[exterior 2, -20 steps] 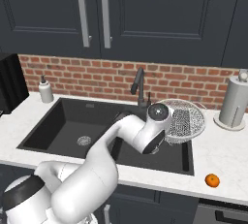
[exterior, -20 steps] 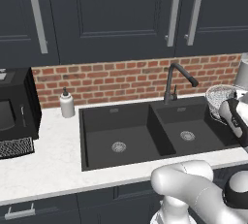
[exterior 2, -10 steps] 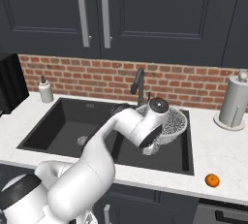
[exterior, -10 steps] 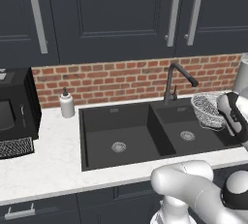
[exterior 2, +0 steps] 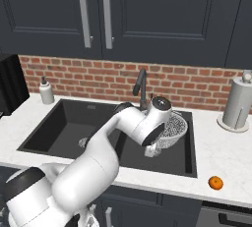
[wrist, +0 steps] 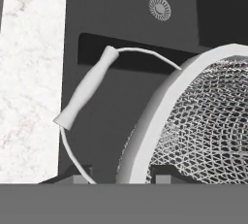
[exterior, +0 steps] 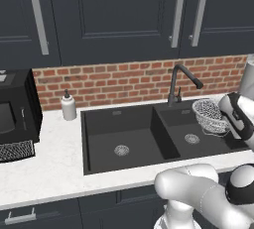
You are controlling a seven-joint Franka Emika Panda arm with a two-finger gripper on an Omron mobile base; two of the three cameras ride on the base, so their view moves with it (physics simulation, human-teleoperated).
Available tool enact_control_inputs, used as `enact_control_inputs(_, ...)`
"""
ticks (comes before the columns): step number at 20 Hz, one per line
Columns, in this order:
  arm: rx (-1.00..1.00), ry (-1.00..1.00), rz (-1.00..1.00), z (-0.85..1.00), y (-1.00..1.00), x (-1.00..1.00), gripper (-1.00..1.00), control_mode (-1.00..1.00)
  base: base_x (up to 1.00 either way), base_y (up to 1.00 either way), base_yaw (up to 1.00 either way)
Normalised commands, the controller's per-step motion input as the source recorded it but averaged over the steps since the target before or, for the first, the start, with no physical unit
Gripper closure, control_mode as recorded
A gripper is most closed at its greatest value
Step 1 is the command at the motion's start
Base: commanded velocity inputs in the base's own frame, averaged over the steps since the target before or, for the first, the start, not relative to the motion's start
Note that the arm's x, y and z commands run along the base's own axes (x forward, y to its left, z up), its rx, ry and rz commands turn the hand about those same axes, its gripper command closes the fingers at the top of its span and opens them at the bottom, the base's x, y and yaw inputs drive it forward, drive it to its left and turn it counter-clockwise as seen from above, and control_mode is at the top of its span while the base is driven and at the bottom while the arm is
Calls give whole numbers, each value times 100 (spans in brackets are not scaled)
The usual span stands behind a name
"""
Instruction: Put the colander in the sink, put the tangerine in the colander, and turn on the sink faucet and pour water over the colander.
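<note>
the claw (wrist: 118,175) is part-way closed, its 2 dark tips straddling the thick white rim of the round silvery-white wire-mesh colander (exterior 2: 172,128), 1 tip inside the mesh bowl and 1 outside; it grips that rim. the colander hangs tilted over the right basin of the large matte black rectangular double-basin sink (exterior: 134,146), near the basin's back right corner, its thin wire bail with a white grip (wrist: 87,88) swung out to the side. whether its underside touches the basin floor cannot be told.

the sink is set in a white marbled tabletop (exterior: 44,173) under dark cabinets, with a red brick wall behind. the tall slim black gooseneck faucet (exterior: 181,82) stands at the sink's back edge, just beside the colander. the small round orange tangerine (exterior 2: 214,183) lies on the tabletop near its front right corner, well apart from the colander.
</note>
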Motion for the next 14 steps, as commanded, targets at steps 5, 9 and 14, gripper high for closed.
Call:
enact_control_inputs(5, -1, -2, 0, -32, 0, 7, 100, -100, 0, 0, 0)
enact_control_inputs(9, -1, -2, 0, -18, 5, 39, 100, -100, 0, 0, 0)
enact_control_inputs(14, 0, 0, 0, -5, 8, 50, 100, -100, 0, 0, 0)
